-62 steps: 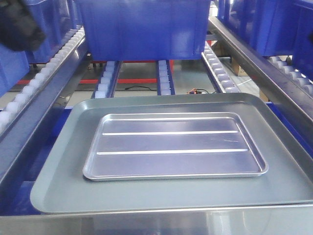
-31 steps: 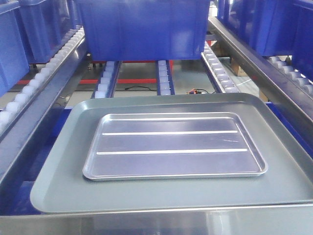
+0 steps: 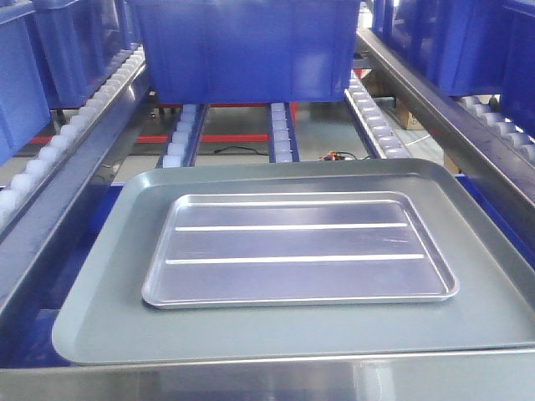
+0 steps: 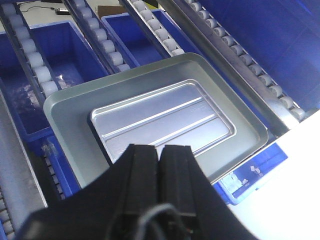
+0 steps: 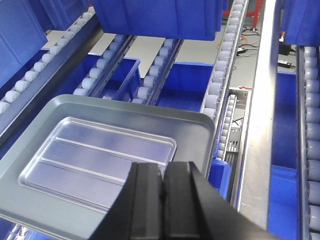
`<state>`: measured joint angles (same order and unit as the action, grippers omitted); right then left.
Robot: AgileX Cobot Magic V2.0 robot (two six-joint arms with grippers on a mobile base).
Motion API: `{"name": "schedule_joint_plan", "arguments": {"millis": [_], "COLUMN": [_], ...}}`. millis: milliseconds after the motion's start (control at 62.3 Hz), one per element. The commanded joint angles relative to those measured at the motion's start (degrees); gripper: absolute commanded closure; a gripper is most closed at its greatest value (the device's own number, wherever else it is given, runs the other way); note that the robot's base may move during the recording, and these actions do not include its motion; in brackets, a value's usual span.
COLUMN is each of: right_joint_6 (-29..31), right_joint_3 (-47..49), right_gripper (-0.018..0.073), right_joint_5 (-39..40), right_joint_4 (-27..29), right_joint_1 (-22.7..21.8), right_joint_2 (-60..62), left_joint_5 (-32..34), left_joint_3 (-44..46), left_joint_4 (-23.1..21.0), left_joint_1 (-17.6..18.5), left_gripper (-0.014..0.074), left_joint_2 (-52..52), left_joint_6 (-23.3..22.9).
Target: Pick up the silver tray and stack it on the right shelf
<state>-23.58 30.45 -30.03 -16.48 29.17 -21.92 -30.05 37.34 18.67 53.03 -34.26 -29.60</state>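
The silver tray lies flat inside a larger dull grey tray on the rack in front of me. It also shows in the left wrist view and the right wrist view. My left gripper is shut and empty, held up and back from the tray. My right gripper is shut and empty, up and back from the tray's right end. Neither touches the tray. The right shelf's roller rail runs at the far right, also in the right wrist view.
A large blue bin sits on the rollers just behind the grey tray. More blue bins stand at left and right. A steel front bar runs below the grey tray. Blue bins sit on the level below.
A dark blurred shape at the upper left of the front view earlier has gone out of frame. The trays have not moved.
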Motion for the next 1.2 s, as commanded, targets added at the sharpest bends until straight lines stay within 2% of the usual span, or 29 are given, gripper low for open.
{"name": "schedule_joint_plan", "arguments": {"millis": [0, 305, 433, 529, 642, 770, 914, 1187], "right_joint_6": [0.5, 0.5, 0.5, 0.5, 0.5, 0.5, 0.5, 0.5], "right_joint_3": [1.4, 1.4, 1.4, 1.4, 1.4, 1.4, 1.4, 1.4], "right_gripper": [0.0503, 0.0503, 0.0503, 0.0503, 0.0503, 0.0503, 0.0503, 0.0503], "right_joint_5": [4.3, 4.3, 4.3, 4.3, 4.3, 4.3, 4.3, 4.3], "right_joint_4": [-1.6, -1.6, -1.6, -1.6, -1.6, -1.6, -1.6, -1.6], "right_joint_1": [0.0, 0.0, 0.0, 0.0, 0.0, 0.0, 0.0, 0.0], "right_joint_2": [-0.3, -0.3, -0.3, -0.3, -0.3, -0.3, -0.3, -0.3], "left_joint_5": [4.5, 3.5, 5.8, 12.3, 24.3, 31.5, 32.8, 33.7], "left_joint_3": [1.5, 1.5, 1.1, -2.9, -12.0, -22.2, -28.7, -32.6], "left_joint_4": [0.9, 0.9, -2.4, -3.6, -3.6, -3.6, -3.6, -3.6], "left_joint_1": [0.4, 0.4, -0.8, -4.4, -9.6, -15.2, -19.9, -29.3], "left_gripper": [0.0697, 0.0697, 0.0697, 0.0697, 0.0697, 0.0697, 0.0697, 0.0697], "left_joint_2": [0.1, 0.1, 0.4, 2.1, 6.5, 12.9, 21.7, 32.8], "left_joint_6": [-0.1, -0.1, -0.1, -0.1, -0.1, -0.1, -0.1, 0.4]}}
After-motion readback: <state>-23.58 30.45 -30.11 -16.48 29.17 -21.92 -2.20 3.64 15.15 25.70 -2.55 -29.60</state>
